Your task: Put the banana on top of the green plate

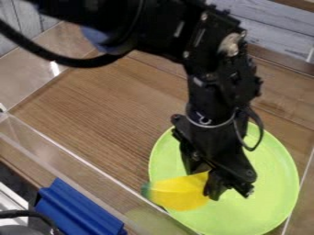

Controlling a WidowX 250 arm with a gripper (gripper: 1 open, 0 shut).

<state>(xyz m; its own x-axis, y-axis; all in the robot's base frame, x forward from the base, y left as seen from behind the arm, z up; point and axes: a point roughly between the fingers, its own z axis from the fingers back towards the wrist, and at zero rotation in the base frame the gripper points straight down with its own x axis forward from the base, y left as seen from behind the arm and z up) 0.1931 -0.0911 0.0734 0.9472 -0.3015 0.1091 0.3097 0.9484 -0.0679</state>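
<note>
The banana (173, 194) is a stubby bright-yellow piece low over the near-left part of the green plate (276, 173). It sticks out to the left from the fingertips of my black gripper (211, 187). The gripper points straight down over the plate and looks shut on the banana's right end. I cannot tell whether the banana touches the plate's surface. The arm hides the plate's middle.
The plate lies on a brown wooden tabletop (98, 101). A clear plastic wall (31, 138) runs along the left and near side. A blue object (72, 211) sits outside it at the bottom left. A pale wall stands behind the table.
</note>
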